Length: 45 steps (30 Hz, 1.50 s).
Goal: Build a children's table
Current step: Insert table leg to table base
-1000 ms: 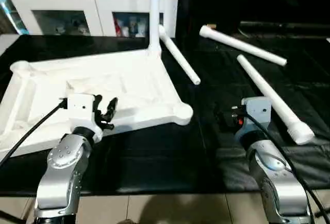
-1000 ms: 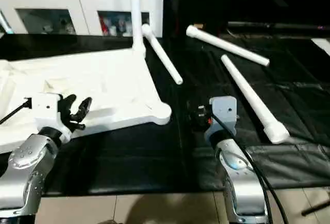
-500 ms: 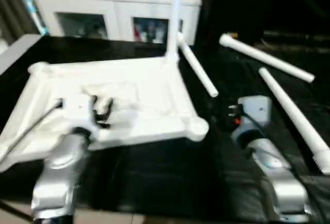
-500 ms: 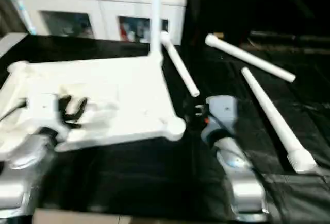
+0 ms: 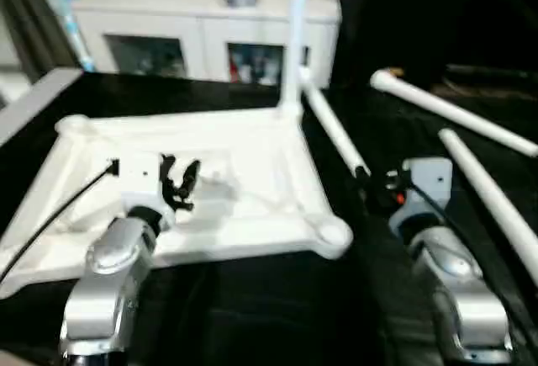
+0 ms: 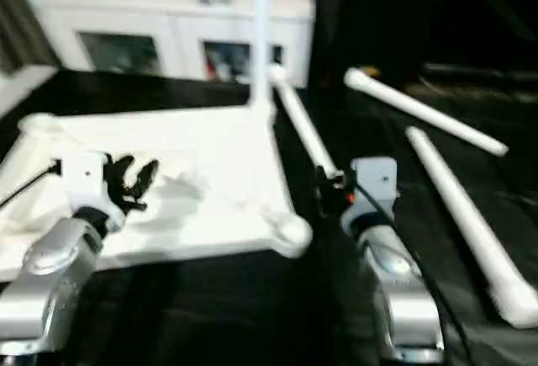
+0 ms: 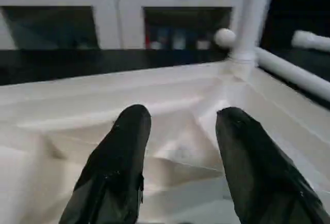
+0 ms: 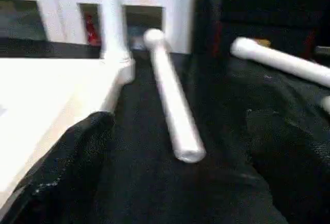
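Note:
The children's table top (image 5: 252, 172) lies upside down on the black surface, white and ribbed. One leg (image 5: 294, 38) stands upright in its far right corner socket. Another leg (image 5: 332, 130) lies beside that corner, and two more legs (image 5: 454, 114) (image 5: 496, 206) lie to the right. My left gripper (image 5: 179, 183) hovers over the top's underside, open with nothing between its black fingers (image 7: 111, 167). Right of the top's near corner, my right gripper (image 8: 180, 118) stands wide open and empty, pointing at the near end of the lying leg (image 8: 175, 110).
A white cabinet (image 5: 202, 21) with glass doors stands behind the work surface. A pale strip (image 5: 34, 101) borders the black surface at the far left. Black cables run from both wrists back along the forearms.
The whole view has shifted and the scene looks closer. Both grippers now sit farther in: the left over the top's inside, the right nearer the lying leg's end. Their openings are unchanged.

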Tool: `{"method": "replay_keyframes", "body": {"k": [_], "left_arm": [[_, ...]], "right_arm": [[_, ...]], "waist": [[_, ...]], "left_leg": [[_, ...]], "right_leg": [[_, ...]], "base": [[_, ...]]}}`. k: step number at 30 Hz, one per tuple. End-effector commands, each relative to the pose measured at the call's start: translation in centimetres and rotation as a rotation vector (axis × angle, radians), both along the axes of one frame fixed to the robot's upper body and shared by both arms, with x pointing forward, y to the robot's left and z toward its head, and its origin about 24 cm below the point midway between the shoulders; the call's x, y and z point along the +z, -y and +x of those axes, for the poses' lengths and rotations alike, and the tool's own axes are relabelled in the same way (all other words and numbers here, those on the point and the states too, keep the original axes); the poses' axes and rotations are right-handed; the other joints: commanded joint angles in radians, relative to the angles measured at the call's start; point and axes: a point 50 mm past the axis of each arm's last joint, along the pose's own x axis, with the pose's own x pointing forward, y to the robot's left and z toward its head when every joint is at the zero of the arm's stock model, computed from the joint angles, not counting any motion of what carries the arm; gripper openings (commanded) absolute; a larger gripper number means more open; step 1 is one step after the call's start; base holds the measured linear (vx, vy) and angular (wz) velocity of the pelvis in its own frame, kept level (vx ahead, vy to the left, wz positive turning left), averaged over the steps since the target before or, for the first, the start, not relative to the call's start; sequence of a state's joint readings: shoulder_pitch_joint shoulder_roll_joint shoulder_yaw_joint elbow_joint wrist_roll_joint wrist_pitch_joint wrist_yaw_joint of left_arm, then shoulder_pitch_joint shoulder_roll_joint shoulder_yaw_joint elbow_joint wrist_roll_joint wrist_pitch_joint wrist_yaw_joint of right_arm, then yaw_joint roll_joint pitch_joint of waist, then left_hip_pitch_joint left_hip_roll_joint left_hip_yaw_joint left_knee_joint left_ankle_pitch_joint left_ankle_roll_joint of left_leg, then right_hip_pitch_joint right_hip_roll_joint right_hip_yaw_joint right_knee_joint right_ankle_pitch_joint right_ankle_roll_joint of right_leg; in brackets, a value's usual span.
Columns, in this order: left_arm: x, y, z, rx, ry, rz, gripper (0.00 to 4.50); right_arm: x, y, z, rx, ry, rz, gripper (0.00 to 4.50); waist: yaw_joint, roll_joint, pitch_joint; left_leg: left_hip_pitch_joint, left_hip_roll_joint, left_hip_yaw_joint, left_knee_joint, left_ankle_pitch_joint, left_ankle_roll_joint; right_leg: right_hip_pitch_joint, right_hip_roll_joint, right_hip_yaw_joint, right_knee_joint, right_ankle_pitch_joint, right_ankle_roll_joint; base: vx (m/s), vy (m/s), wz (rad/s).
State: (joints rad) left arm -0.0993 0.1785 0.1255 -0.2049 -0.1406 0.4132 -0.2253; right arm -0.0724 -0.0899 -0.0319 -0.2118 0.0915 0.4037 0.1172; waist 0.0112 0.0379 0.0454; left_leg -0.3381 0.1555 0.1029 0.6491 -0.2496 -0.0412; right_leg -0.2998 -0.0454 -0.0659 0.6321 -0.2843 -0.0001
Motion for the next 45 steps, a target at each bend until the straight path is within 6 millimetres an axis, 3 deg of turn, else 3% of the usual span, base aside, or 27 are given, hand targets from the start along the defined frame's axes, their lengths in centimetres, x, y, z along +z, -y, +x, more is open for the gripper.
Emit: {"method": "replay_keyframes", "body": {"k": [1,3,5,6,8,10,11,12,13,14,15,16,17,18,21,22,23,24,25,26,27,29,31,34,36,39,45], "left_arm": [[0.3,-0.1,0.0,0.008,0.007,0.001,2.34],[0.3,-0.1,0.0,0.007,0.006,0.0,2.34],[0.3,-0.1,0.1,0.005,0.005,0.0,2.34],[0.3,0.0,0.1,0.003,0.003,-0.003,2.34],[0.3,0.0,0.1,0.0,0.002,-0.005,2.34],[0.3,0.0,0.1,-0.002,0.002,-0.006,2.34],[0.3,0.0,0.1,-0.002,0.003,-0.006,2.34],[0.3,0.0,0.1,-0.002,0.003,-0.006,2.34],[0.3,0.0,0.1,-0.002,0.003,-0.006,2.34],[0.4,0.0,0.1,-0.003,0.002,-0.006,2.34],[0.4,0.0,0.2,-0.004,0.002,-0.006,2.34],[0.4,0.0,0.2,-0.005,0.002,-0.006,2.34],[0.4,0.0,0.2,-0.006,0.002,-0.006,2.34],[0.4,0.0,0.2,-0.007,0.001,-0.005,2.34],[0.4,0.0,0.2,-0.007,0.0,-0.004,2.34],[0.4,0.0,0.2,-0.005,0.0,0.002,2.34],[0.4,-0.1,0.2,-0.003,0.0,0.007,2.34],[0.4,-0.1,0.3,0.0,-0.002,0.011,2.34],[0.4,-0.1,0.3,0.001,-0.003,0.012,2.34],[0.4,-0.1,0.3,0.001,-0.003,0.013,2.34],[0.4,-0.1,0.4,-0.004,-0.003,0.015,2.34],[0.4,-0.1,0.4,-0.02,-0.008,0.025,2.34],[0.4,0.0,0.4,-0.047,-0.015,0.042,2.34],[0.3,0.3,0.4,-0.076,-0.022,0.051,2.34],[0.3,0.5,0.4,-0.106,-0.027,0.064,2.34],[0.3,0.6,0.4,-0.147,-0.036,0.087,2.34],[0.4,0.6,0.5,-0.163,-0.034,0.094,2.34]], "right_arm": [[0.1,-0.2,0.1,0.019,-0.005,-0.002,4.5],[0.1,-0.3,0.1,0.022,-0.006,-0.005,4.5],[0.1,-0.3,0.1,0.023,-0.006,-0.007,4.5],[0.1,-0.3,0.2,0.023,-0.006,-0.008,4.5],[0.1,-0.3,0.2,0.024,-0.006,-0.01,4.5],[0.1,-0.3,0.2,0.023,-0.007,-0.01,4.5],[0.1,-0.3,0.2,0.023,-0.007,-0.01,4.5],[0.1,-0.3,0.2,0.023,-0.007,-0.01,4.5],[0.1,-0.3,0.2,0.023,-0.007,-0.01,4.5],[0.1,-0.3,0.2,0.022,-0.007,-0.01,4.5],[0.1,-0.3,0.2,0.024,-0.008,-0.01,4.5],[0.1,-0.3,0.2,0.025,-0.008,-0.01,4.5],[0.1,-0.4,0.2,0.026,-0.008,-0.01,4.5],[0.1,-0.4,0.3,0.03,-0.008,-0.013,4.5],[0.1,-0.4,0.3,0.032,-0.007,-0.015,4.5],[0.2,-0.4,0.4,0.019,-0.006,-0.006,4.5],[0.2,-0.3,0.4,0.005,-0.006,0.004,4.5],[0.1,-0.2,0.4,-0.006,-0.007,0.014,4.5],[0.1,-0.2,0.5,-0.012,-0.008,0.021,4.5],[0.2,-0.2,0.5,-0.012,-0.008,0.02,4.5],[0.2,-0.2,0.6,-0.012,-0.007,0.02,4.5],[0.3,-0.2,0.7,-0.013,-0.003,0.025,4.5],[0.4,-0.3,0.8,-0.016,0.002,0.032,4.5],[0.5,-0.4,1.0,-0.017,0.002,0.044,4.5],[0.4,-0.4,1.1,-0.019,-0.002,0.049,4.5],[0.3,-0.3,1.3,-0.023,-0.007,0.039,4.5],[0.2,0.3,1.9,-0.061,-0.023,0.011,4.5]], "waist": [[-0.031,0.022,-0.034],[-0.056,0.021,-0.047],[-0.061,0.004,-0.043],[-0.019,-0.021,-0.061],[0.009,-0.024,-0.073],[-0.002,-0.006,-0.076],[-0.025,0.007,-0.078],[-0.061,0.022,-0.084],[-0.069,0.012,-0.082],[-0.064,0.006,-0.071],[-0.06,0.001,-0.068],[-0.035,-0.05,-0.05],[-0.012,-0.064,-0.059],[0.021,-0.061,-0.058],[0.029,-0.048,-0.038],[0.022,-0.011,-0.026],[0.019,0.013,-0.033],[-0.016,0.034,-0.044],[-0.031,0.03,-0.068],[-0.03,0.03,-0.07],[-0.021,0.012,-0.082],[-0.001,0.002,-0.086],[0.015,-0.008,-0.085],[0.008,-0.005,-0.04],[0.008,-0.013,-0.028],[0.012,-0.018,-0.027],[0.019,-0.016,-0.035]], "left_leg": [[0.073,0.095,-0.054,-0.142,-0.415,0.052],[0.112,0.111,-0.097,-0.156,-0.357,0.18],[0.096,0.088,-0.076,-0.14,-0.284,0.254],[-0.046,-0.006,0.009,-0.06,-0.085,0.258],[-0.085,0.002,0.009,-0.027,0.042,0.211],[-0.053,0.012,0.005,-0.07,0.128,0.201],[0.022,0.04,-0.03,-0.093,0.194,0.268],[0.135,0.099,-0.111,-0.096,0.259,0.415],[0.17,0.155,-0.156,-0.097,0.3,0.547],[0.149,0.158,-0.148,-0.103,0.277,0.567],[0.138,0.149,-0.132,-0.105,0.249,0.556],[0.05,0.02,-0.019,-0.076,-0.003,0.387],[0.014,-0.039,0.015,-0.029,-0.05,0.335],[-0.064,-0.035,-0.005,0.063,-0.06,0.236],[-0.079,-0.012,-0.013,0.044,0.016,0.097],[-0.035,0.021,-0.004,-0.054,0.0,0.085],[-0.022,0.046,-0.019,-0.1,-0.05,0.081],[0.024,0.084,-0.065,-0.125,-0.14,0.086],[0.069,0.106,-0.098,-0.108,-0.03,0.154],[0.061,0.102,-0.101,-0.09,0.112,0.206],[0.045,0.088,-0.088,-0.043,0.471,0.271],[-0.007,0.052,-0.057,-0.025,0.654,0.239],[-0.043,0.031,-0.026,-0.046,0.446,0.14],[-0.022,0.058,-0.017,-0.114,-0.201,0.016],[-0.013,0.06,-0.007,-0.122,-0.327,-0.026],[-0.011,0.058,-0.006,-0.129,-0.365,-0.062],[-0.022,0.058,0.0,-0.133,-0.288,-0.048]], "right_leg": [[-0.032,-0.028,0.013,-0.059,-0.275,-0.198],[-0.054,-0.038,0.002,-0.008,-0.023,-0.146],[-0.049,-0.06,0.015,-0.028,0.026,-0.151],[0.097,-0.119,0.081,-0.105,0.088,-0.187],[0.133,-0.14,0.102,-0.129,0.004,-0.22],[0.103,-0.066,0.048,-0.096,0.059,-0.215],[0.05,-0.022,0.007,-0.053,0.098,-0.198],[-0.066,-0.014,-0.016,0.016,0.009,-0.148],[-0.128,-0.045,0.007,0.063,-0.081,-0.039],[-0.133,-0.056,0.017,0.074,-0.077,-0.005],[-0.137,-0.066,0.027,0.072,-0.051,0.007],[-0.056,-0.1,0.079,-0.057,0.058,-0.048],[0.004,-0.113,0.123,-0.092,-0.009,-0.122],[0.092,-0.216,0.2,-0.134,-0.181,-0.191],[0.078,-0.166,0.146,-0.142,-0.346,-0.248],[0.05,-0.113,0.07,-0.153,-0.391,-0.251],[0.039,-0.075,0.045,-0.121,-0.331,-0.214],[-0.002,-0.024,0.016,-0.052,-0.174,-0.179],[-0.038,-0.041,0.018,-0.012,0.035,-0.171],[-0.047,-0.049,0.022,-0.005,0.123,-0.159],[-0.057,-0.082,0.044,-0.006,0.327,-0.148],[-0.025,-0.101,0.064,-0.008,0.525,-0.15],[-0.002,-0.1,0.061,-0.011,0.601,-0.139],[-0.013,-0.102,0.062,-0.068,-0.031,-0.205],[-0.03,-0.107,0.073,-0.091,-0.276,-0.181],[-0.041,-0.11,0.08,-0.108,-0.418,-0.115],[-0.043,-0.102,0.083,-0.095,-0.287,-0.127]], "base": [[0.082,0.068,0.09],[0.084,0.053,0.08],[0.074,0.014,0.07],[0.052,0.0,0.06],[0.038,0.005,0.03],[0.087,0.006,0.07],[0.139,-0.011,0.05],[0.139,-0.011,0.05],[0.133,-0.023,0.02],[0.068,-0.032,0.02],[0.068,-0.032,0.02],[0.032,-0.054,0.06],[0.042,-0.087,0.11],[0.042,-0.087,0.11],[0.018,-0.028,-0.01],[0.052,-0.005,0.01],[0.077,0.061,-0.08],[0.077,0.061,-0.08],[0.112,0.078,-0.04],[0.078,0.048,0.06],[0.078,0.048,0.06],[0.0,0.0,0.0],[-0.035,0.0,-0.01],[-0.097,-0.015,-0.01],[-0.097,-0.026,0.01],[-0.086,-0.017,-0.06],[-0.011,-0.002,-0.01]]}}
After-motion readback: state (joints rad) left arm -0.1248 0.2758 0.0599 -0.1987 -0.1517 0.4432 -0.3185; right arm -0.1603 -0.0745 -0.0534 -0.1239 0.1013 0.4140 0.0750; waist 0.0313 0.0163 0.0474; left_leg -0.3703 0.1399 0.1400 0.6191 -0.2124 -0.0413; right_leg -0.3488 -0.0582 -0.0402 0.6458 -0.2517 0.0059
